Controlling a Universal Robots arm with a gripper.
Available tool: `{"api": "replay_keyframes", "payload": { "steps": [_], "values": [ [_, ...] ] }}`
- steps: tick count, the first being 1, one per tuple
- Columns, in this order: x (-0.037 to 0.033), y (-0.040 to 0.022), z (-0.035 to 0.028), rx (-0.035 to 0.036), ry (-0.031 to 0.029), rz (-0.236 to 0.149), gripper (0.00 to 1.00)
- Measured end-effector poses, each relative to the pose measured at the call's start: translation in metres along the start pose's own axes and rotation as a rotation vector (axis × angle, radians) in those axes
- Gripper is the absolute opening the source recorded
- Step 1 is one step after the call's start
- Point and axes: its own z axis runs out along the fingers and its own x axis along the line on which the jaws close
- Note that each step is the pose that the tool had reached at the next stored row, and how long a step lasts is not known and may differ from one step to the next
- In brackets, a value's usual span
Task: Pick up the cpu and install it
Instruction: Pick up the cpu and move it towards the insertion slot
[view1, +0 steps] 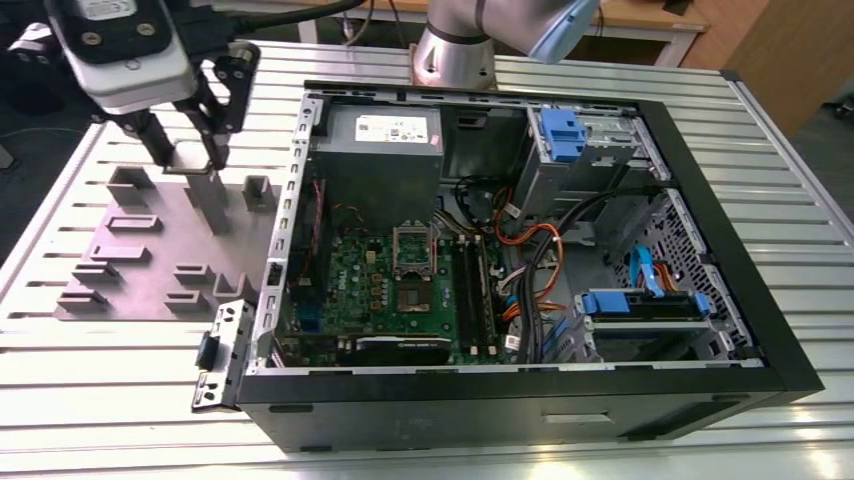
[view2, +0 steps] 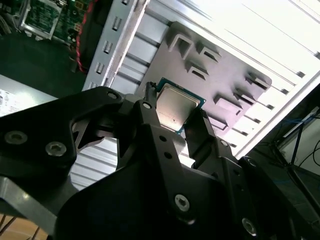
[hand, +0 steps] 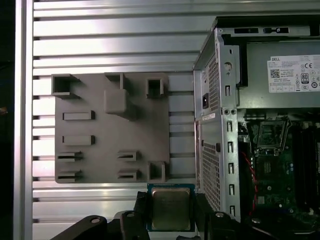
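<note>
In both wrist views the cpu (hand: 170, 207) (view2: 177, 107) is a small square chip with a silvery top and a thin blue-green rim. It is held by its two opposite edges between the black fingers (hand: 141, 212) of my gripper (hand: 170, 214) (view2: 176, 122), which is shut on it. The exterior view puts the gripper (view1: 188, 155) above the grey fixture plate (view1: 134, 255), at that view's left of the open computer case. The motherboard's silver socket frame (view1: 414, 250) (hand: 272, 135) lies inside the case, well apart from the gripper.
The fixture plate carries several grey plastic blocks, one a tall pillar (view1: 211, 195) right under the gripper. The case's metal side wall (view1: 291, 200) stands between plate and motherboard. A power supply (view1: 380, 150), orange cables (view1: 527, 245) and blue drive bays (view1: 641, 305) crowd the case. A slatted metal table (view1: 107, 390) holds everything.
</note>
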Motion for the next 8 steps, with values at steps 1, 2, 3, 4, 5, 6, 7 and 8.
{"api": "replay_keyframes", "payload": {
  "steps": [1, 2, 3, 4, 5, 6, 7, 8],
  "values": [
    [-0.0049, 0.0002, 0.0001, 0.0, 0.0, 0.0, 0.47],
    [-0.0094, 0.0003, 0.0002, 0.0001, 0.0001, 0.0, 0.47],
    [-0.0138, 0.0005, 0.0003, 0.0001, 0.0001, 0.0, 0.47],
    [-0.0184, 0.0007, 0.0006, 0.0, 0.0, 0.0, 0.47],
    [-0.0229, 0.0009, 0.0008, 0.0, 0.0, 0.0, 0.47],
    [-0.0274, 0.001, 0.001, -0.0001, 0.0, 0.0, 0.47],
    [-0.0319, 0.0012, 0.0012, 0.0, 0.0, 0.0, 0.47],
    [-0.0366, 0.0014, 0.0013, 0.0002, 0.0001, 0.0, 0.47]
  ]
}}
